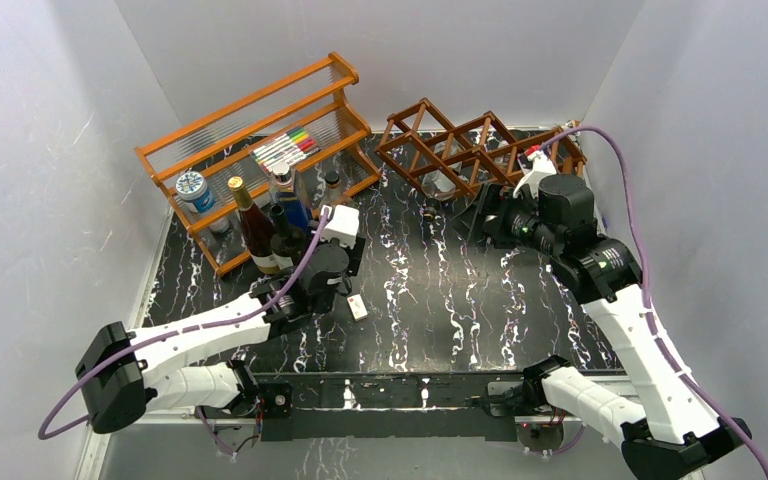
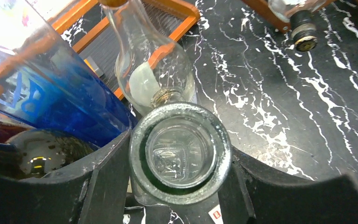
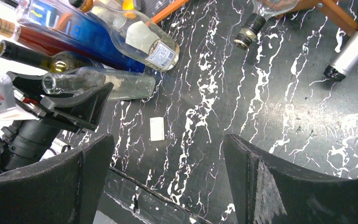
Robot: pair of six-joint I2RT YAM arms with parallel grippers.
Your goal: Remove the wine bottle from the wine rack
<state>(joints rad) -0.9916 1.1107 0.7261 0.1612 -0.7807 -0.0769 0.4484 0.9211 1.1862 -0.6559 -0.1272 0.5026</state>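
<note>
the left claw (image 2: 177, 158) is closed partway around the neck of a clear wine bottle (image 3: 116, 85), just under its open mouth. that bottle is well apart from the wine rack (image 1: 460, 150), upright among the bottles in front of the orange shelf (image 1: 260, 130). whether its base rests on the table (image 1: 440, 290) i cannot tell. the right claw (image 3: 168, 144) stands wide open with nothing in it. it hangs near the rack, where a dark-necked bottle (image 3: 249, 32) and a silver-capped bottle (image 3: 352, 51) poke out of the cells.

the main risk looks like crowding. a blue bottle (image 2: 60, 102) sits just beside the held one and a labelled clear bottle (image 2: 151, 65) is close behind. a tilt on letting go, or a finger swinging out, could tip a neighbour and start a chain. a hold high on smooth glass may also let the bottle pivot or slip. a careless sweep of the right claw could knock the necks jutting from the rack.
</note>
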